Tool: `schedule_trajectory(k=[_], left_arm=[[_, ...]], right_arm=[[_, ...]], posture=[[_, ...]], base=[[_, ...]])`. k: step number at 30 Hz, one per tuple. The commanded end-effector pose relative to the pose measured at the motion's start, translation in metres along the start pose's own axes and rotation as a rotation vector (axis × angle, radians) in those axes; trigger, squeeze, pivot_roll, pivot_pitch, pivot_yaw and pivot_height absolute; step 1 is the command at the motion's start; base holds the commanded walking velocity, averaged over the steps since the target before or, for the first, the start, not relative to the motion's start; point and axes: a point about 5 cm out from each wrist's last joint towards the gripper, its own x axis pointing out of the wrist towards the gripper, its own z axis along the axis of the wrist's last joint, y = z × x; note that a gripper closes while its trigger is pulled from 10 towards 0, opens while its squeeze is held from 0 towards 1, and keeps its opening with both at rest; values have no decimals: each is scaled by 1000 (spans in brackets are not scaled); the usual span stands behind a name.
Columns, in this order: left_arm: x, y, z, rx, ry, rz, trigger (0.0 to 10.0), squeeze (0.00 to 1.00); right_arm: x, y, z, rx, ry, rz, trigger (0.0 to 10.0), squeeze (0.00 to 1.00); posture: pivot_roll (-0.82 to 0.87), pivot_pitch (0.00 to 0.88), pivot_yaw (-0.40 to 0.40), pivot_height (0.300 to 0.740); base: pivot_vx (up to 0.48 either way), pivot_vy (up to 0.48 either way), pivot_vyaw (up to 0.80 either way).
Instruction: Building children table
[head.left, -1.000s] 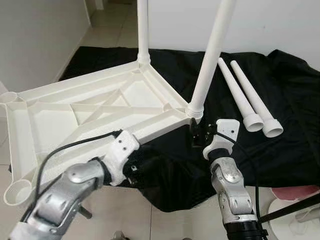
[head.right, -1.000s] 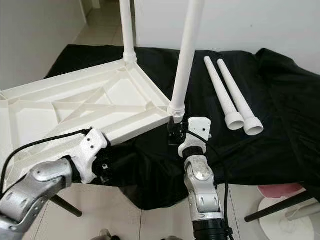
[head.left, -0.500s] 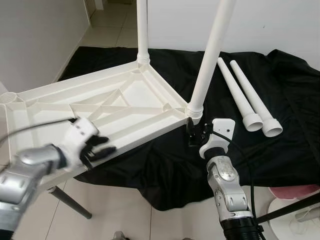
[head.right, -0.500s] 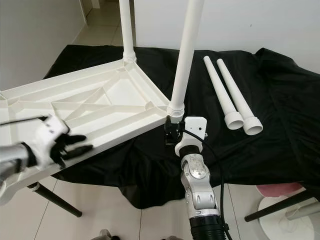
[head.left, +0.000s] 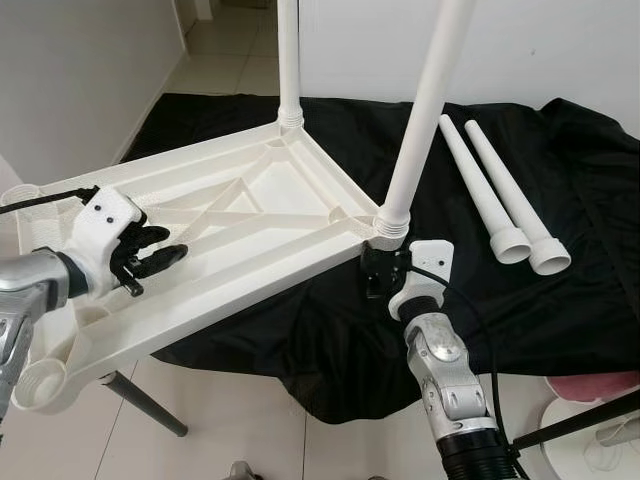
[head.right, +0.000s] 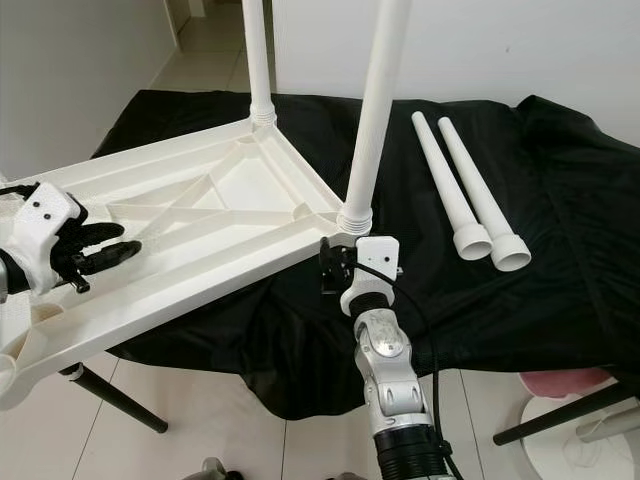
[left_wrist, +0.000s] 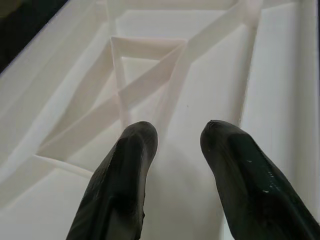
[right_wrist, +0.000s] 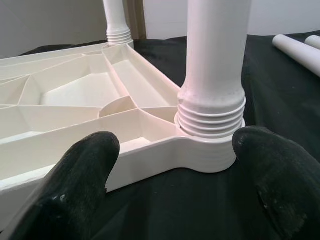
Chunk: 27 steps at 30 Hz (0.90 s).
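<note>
The white plastic table top (head.left: 240, 215) lies upside down, partly on a black cloth. Two white legs stand screwed into its corners: one at the far corner (head.left: 289, 60), one at the near right corner (head.left: 420, 110). Two loose legs (head.left: 478, 185) (head.left: 512, 195) lie side by side on the cloth to the right. My left gripper (head.left: 165, 256) hovers open over the ribbed underside near the left end; its black fingers (left_wrist: 125, 175) hold nothing. My right gripper (head.left: 376, 270) is open just below the near right corner socket (right_wrist: 210, 125), a finger (right_wrist: 82, 175) on each side of it.
The black cloth (head.left: 560, 270) covers the surface under and right of the table top. Empty leg sockets sit at the left corners (head.left: 40, 375) (head.left: 20, 190). A black stand leg (head.left: 140, 400) slants beneath the front edge. A pink item (head.left: 592, 385) and white base (head.left: 590, 445) lie on the floor at right.
My left arm has swung from under the table's front edge out to the left and up over the underside. My right gripper has crept slightly left, closer to the corner socket.
</note>
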Motion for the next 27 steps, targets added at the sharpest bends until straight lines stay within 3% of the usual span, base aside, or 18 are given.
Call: schedule_trajectory(k=[1, 7, 11, 20, 27], left_arm=[[-1, 7, -1, 29, 9, 77, 10000, 0], [1, 17, -6, 30, 22, 178, 10000, 0], [-2, 20, -28, 42, 137, 226, 10000, 0], [-6, 26, -54, 91, 274, 332, 10000, 0], [-5, 29, -53, 66, 236, 376, 10000, 0]], right_arm=[[2, 0, -1, -1, 0, 6, 10000, 0], [5, 1, 2, -1, -10, 27, 10000, 0], [7, 1, 1, -16, -2, 44, 10000, 0], [9, 3, 1, -9, 3, 60, 10000, 0], [10, 5, 1, -4, 2, 65, 10000, 0]], posture=[[39, 74, -7, 740], [24, 68, -15, 740], [16, 68, -26, 740], [16, 75, -31, 740], [15, 78, -31, 740]], base=[[0, 0, 0], [0, 0, 0], [0, 0, 0], [0, 0, 0], [0, 0, 0]])
